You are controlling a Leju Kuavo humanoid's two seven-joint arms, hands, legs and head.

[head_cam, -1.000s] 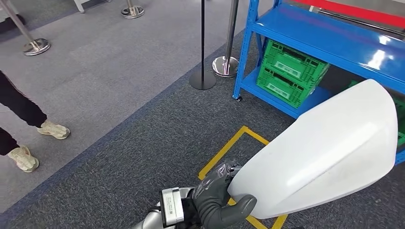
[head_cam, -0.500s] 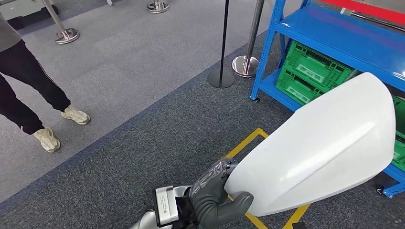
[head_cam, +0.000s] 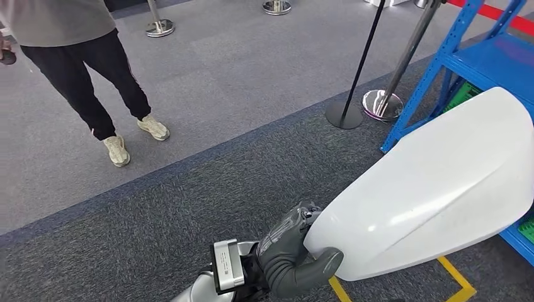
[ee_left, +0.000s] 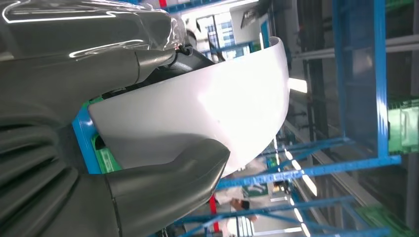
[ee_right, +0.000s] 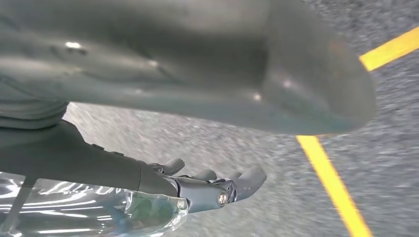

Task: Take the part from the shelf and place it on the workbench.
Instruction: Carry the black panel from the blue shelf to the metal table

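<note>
Left hand [head_cam: 296,255] grips the part [head_cam: 434,189] at its near end, thumb over the top, fingers underneath. Right hand [ee_right: 197,190] is empty over the floor, fingers extended, clear of the part. Part: big white glossy curved shell, smooth, rounded corners, carried above the carpet from 6 toward 3 o'clock. Blue shelf [head_cam: 469,60] frame close behind its far edge at 2. Stanchion [head_cam: 346,113] bases at 1. Person [head_cam: 82,63] stands at 10, well apart. Open carpet [head_cam: 189,189] at 9. Yellow floor tape [head_cam: 456,283] at 5.
</note>
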